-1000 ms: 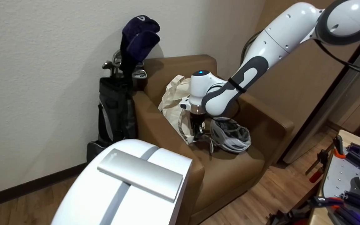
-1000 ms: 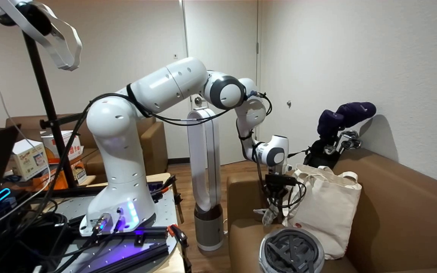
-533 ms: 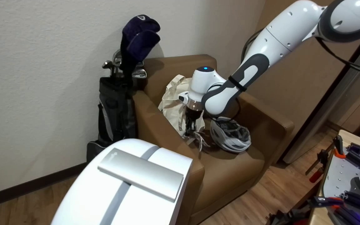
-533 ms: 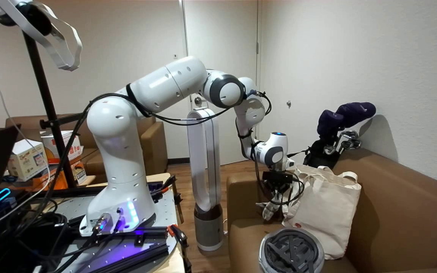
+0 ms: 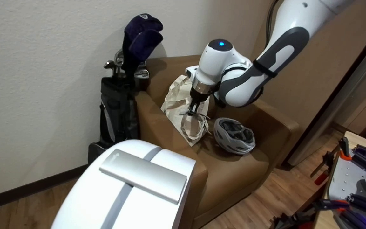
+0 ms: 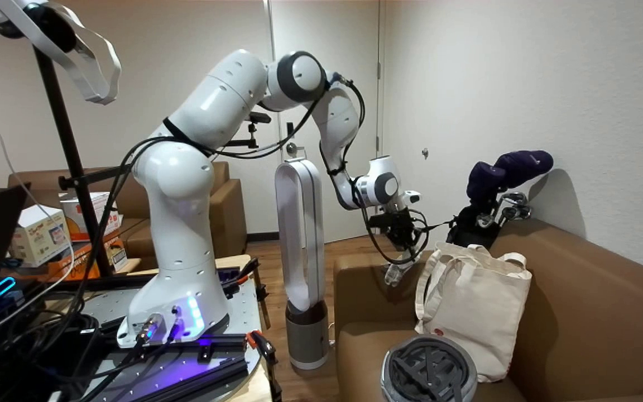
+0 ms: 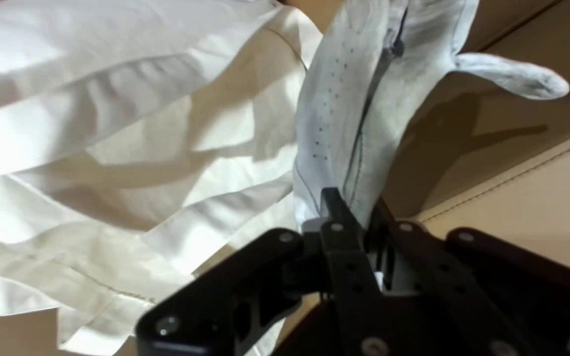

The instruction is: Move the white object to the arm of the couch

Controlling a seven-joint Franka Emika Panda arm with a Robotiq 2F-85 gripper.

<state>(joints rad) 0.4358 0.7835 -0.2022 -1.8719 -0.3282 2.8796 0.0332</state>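
Note:
The white object is a white glove [image 7: 344, 109] with small perforations and a loose tab. My gripper [image 7: 356, 205] is shut on one end of it in the wrist view, and the rest extends beyond the fingertips. In an exterior view the glove [image 6: 394, 274] hangs below the gripper [image 6: 404, 251], in front of the brown couch arm [image 6: 369, 279] and a little below its top. In an exterior view the gripper [image 5: 192, 113] is above the seat, in front of the tote bag; the glove there is hard to tell from the bag straps. A near couch arm [image 5: 167, 130] also shows.
A cream tote bag [image 6: 478, 312] with loose handles stands on the seat close to the gripper. A grey helmet [image 5: 233, 136] lies on the seat. A golf bag [image 5: 118, 111] stands outside the couch, and a tall fan [image 6: 307, 335] stands beside it.
The gripper has risen with the glove from low over the seat, and the arm has drawn back and tilted. The glove stays in the grip. The bag and helmet have not moved.

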